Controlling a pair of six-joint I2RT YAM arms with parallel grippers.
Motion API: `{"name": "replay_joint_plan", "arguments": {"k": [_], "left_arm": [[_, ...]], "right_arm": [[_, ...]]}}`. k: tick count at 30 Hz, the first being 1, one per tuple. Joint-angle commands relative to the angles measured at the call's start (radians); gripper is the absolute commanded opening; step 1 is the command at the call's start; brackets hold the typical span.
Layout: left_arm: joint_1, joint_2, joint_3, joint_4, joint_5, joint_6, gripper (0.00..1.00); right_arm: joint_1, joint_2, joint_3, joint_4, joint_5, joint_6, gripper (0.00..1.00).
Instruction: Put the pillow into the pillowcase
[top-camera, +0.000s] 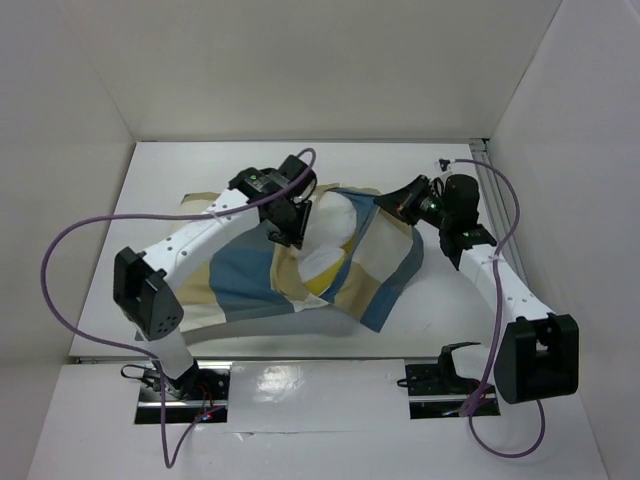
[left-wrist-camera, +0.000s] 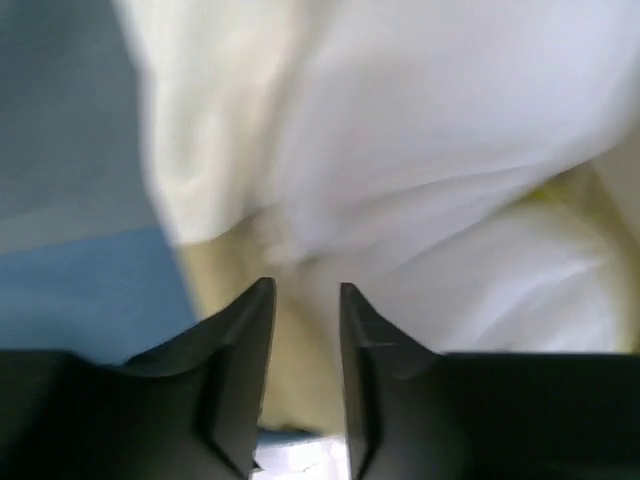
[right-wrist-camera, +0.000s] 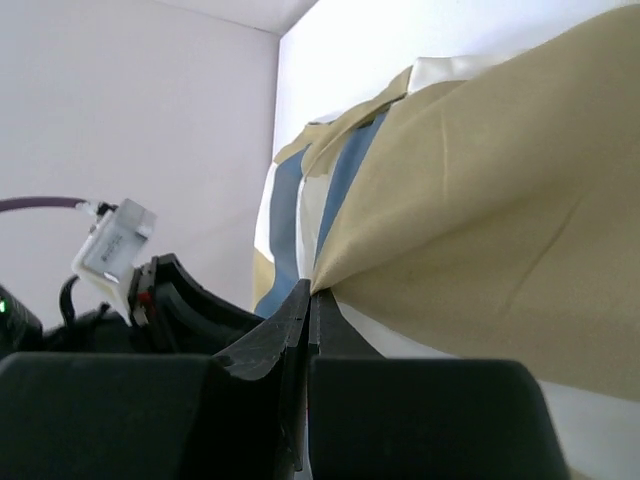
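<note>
Top view only: large soft white pillow with yellow edge (top-camera: 330, 232) bulging from mouth of thin blue-tan-cream block-patterned fabric pillowcase (top-camera: 240, 275), at middle of white table (top-camera: 150, 180). Left wrist view: left gripper (left-wrist-camera: 305, 290) narrowly apart over blurred white folds, gripping nothing. Right wrist view: right gripper (right-wrist-camera: 308, 292) pinched together on tan pillowcase edge.

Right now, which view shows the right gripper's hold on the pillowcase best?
The right wrist view: the right gripper is shut on a tan fold of the pillowcase. The top view shows that pinch small, at the cloth's right edge. The left wrist view shows mostly blurred white folds, no pinch.
</note>
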Motion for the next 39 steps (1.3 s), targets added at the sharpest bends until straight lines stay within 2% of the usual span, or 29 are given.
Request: {"name": "replay_joint_plan", "arguments": {"k": [1,3,5,7,8,9,10,11,12,14,18,21,22,23,25,27,31,35,37,39], "left_arm": [[0.091,-0.064,-0.062,-0.029,0.078,0.009,0.42],[0.128,-0.11,-0.106,0.02,0.201,0.041,0.4],[0.146,-0.139,-0.136,0.092,0.335,0.067,0.62],[0.157,-0.15,-0.154,0.105,0.356,0.067,0.78],[0.166,-0.15,-0.166,0.114,0.356,0.067,0.77],[0.175,-0.135,-0.185,0.114,0.367,0.067,0.71],[0.175,-0.124,-0.195,0.127,0.376,0.067,0.64],[0.175,-0.115,-0.208,0.143,0.408,0.067,0.51],[0.175,-0.106,-0.235,0.167,0.441,0.067,0.46],[0.16,-0.075,-0.245,0.255,0.503,0.058,0.45],[0.126,0.031,-0.197,0.331,0.506,0.017,0.45],[0.126,0.103,-0.179,0.399,0.466,-0.019,0.38],[0.126,0.155,-0.162,0.417,0.45,-0.019,0.31],[0.126,0.186,-0.145,0.428,0.449,-0.01,0.1],[0.154,0.276,-0.092,0.428,0.436,-0.01,0.0],[0.18,0.305,-0.091,0.439,0.436,-0.043,0.0],[0.232,0.341,-0.064,0.503,0.361,-0.129,0.0],[0.252,0.413,0.121,0.471,0.224,-0.219,0.0],[0.266,0.473,0.185,0.462,0.224,-0.243,0.0],[0.266,0.531,0.325,0.409,0.184,-0.234,0.0]], "right_arm": [[-0.038,-0.015,0.103,0.06,0.034,-0.075,0.0],[-0.038,-0.006,0.112,0.048,0.034,-0.093,0.0],[-0.038,0.006,0.112,0.037,0.025,-0.093,0.0],[-0.038,0.019,0.112,0.037,0.011,-0.102,0.0],[-0.029,0.019,0.121,0.037,0.002,-0.112,0.0],[-0.029,0.031,0.121,0.037,-0.009,-0.121,0.0],[-0.02,0.046,0.134,0.025,-0.009,-0.121,0.0],[-0.02,0.047,0.134,0.025,-0.009,-0.121,0.0],[-0.011,0.059,0.143,0.025,-0.019,-0.131,0.0],[0.001,0.071,0.154,0.011,-0.02,-0.142,0.0],[0.023,0.096,0.199,-0.041,-0.038,-0.179,0.0],[0.035,0.105,0.25,-0.133,-0.075,-0.239,0.0],[0.035,0.105,0.268,-0.168,-0.085,-0.283,0.0],[0.035,0.105,0.311,-0.208,-0.095,-0.305,0.0],[0.035,0.096,0.38,-0.347,-0.054,-0.381,0.0],[0.035,0.086,0.423,-0.491,-0.024,-0.424,0.0],[0.035,0.12,0.485,-0.653,-0.024,-0.53,0.0],[0.044,0.16,0.537,-0.771,0.026,-0.605,0.0],[0.044,0.16,0.572,-0.78,0.026,-0.644,0.0],[0.044,0.171,0.623,-0.78,0.005,-0.693,0.0]]}}
